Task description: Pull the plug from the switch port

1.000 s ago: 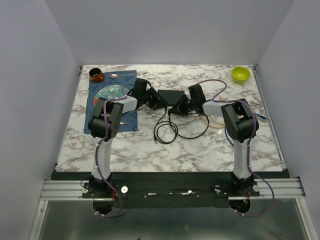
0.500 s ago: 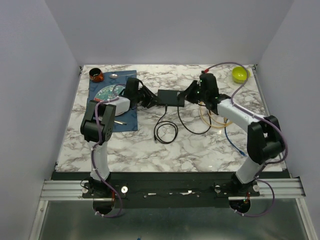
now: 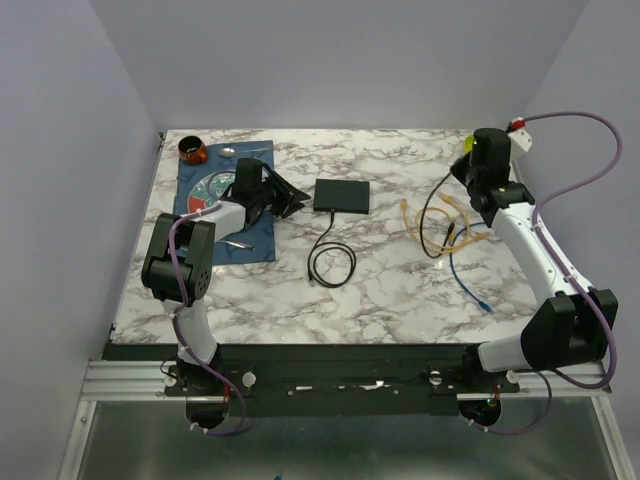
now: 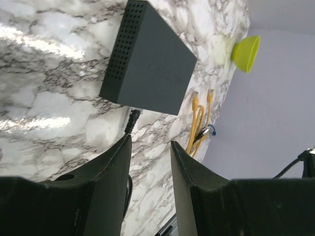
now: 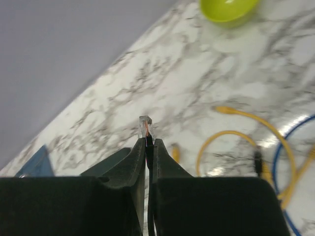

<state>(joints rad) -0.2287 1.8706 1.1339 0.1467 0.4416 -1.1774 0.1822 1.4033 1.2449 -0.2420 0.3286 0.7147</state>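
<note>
The flat black switch (image 3: 341, 195) lies at mid-table, also seen in the left wrist view (image 4: 150, 64). My right gripper (image 3: 470, 178) is raised at the far right, well away from the switch, near the green bowl. Its jaws (image 5: 146, 140) are shut on a clear plug (image 5: 145, 126) with a black cable (image 3: 428, 212) hanging from it. My left gripper (image 3: 288, 200) stands open just left of the switch, with nothing between its fingers (image 4: 150, 142). Another black cable (image 4: 132, 120) still runs into the switch's near edge and ends in a coil (image 3: 330, 265).
Yellow cables (image 3: 440, 225) and a blue cable (image 3: 468, 280) lie to the right of the switch. A green bowl (image 5: 226, 7) sits at the far right corner. A blue mat (image 3: 225, 215) with a plate, a spoon and a brown cup (image 3: 193, 151) is at the far left.
The right gripper has pulled away from the switch, up and to the far right, taking the plug and its black cable along. The left gripper has backed off to the left.
</note>
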